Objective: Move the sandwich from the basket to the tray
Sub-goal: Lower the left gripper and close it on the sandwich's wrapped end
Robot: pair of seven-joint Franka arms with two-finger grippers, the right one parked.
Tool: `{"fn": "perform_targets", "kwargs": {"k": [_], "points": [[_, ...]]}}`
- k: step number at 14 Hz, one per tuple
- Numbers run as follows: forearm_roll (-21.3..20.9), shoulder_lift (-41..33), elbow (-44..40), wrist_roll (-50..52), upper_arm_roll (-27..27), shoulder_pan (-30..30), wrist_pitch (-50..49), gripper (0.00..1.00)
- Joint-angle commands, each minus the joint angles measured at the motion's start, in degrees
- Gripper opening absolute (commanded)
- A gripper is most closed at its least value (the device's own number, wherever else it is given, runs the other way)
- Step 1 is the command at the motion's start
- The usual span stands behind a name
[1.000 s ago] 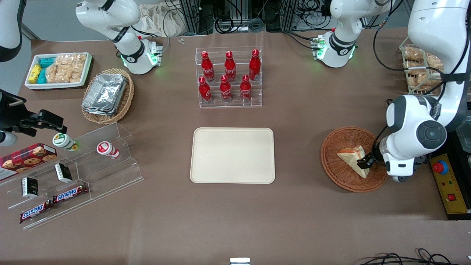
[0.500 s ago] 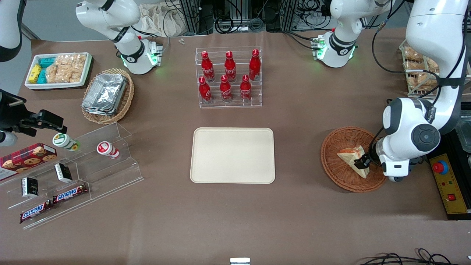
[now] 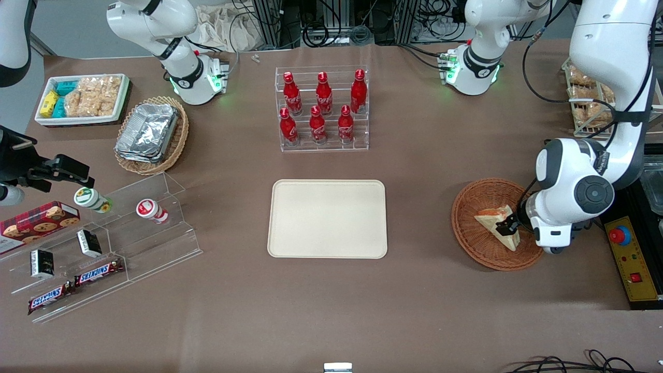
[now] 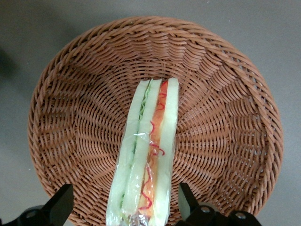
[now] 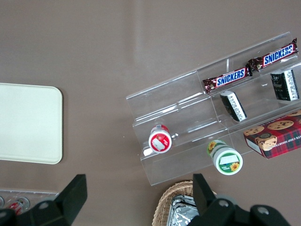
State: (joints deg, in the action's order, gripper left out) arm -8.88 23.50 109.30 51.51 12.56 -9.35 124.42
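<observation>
Sandwich not yet lifted; tray [image 3: 327,218] bare.

Taking the tray as ref: basket [image 3: 479,248] sits well apart from it, toward working arm's end of table, w/ sandwich [image 3: 492,221] lying in it. Gripper [image 3: 508,226] is still above sandwich, coming down, jaws wide, not closed. Grasp, lift, transfer, release all remain. Wrist view alone shows jaw gap; front view alone shows whole tray.
</observation>
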Motion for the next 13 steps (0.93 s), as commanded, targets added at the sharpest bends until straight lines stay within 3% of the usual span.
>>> {"fn": "perform_targets", "kwargs": {"k": [1, 8, 9, 11, 13], "points": [[-1.2, 0.9, 1.3, 1.8, 0.4, -0.1, 3.3, 1.00], [0.0, 3.4, 0.1, 3.3, 0.4, -0.1, 5.6, 0.97], [0.0, 4.0, -0.7, 3.9, 0.5, -0.1, 5.6, 0.84], [-0.1, 4.3, -1.4, 6.6, 0.6, 0.3, 5.5, 0.42], [-0.1, 4.3, -1.4, 6.9, 0.6, 0.5, 5.3, 0.08]]}}
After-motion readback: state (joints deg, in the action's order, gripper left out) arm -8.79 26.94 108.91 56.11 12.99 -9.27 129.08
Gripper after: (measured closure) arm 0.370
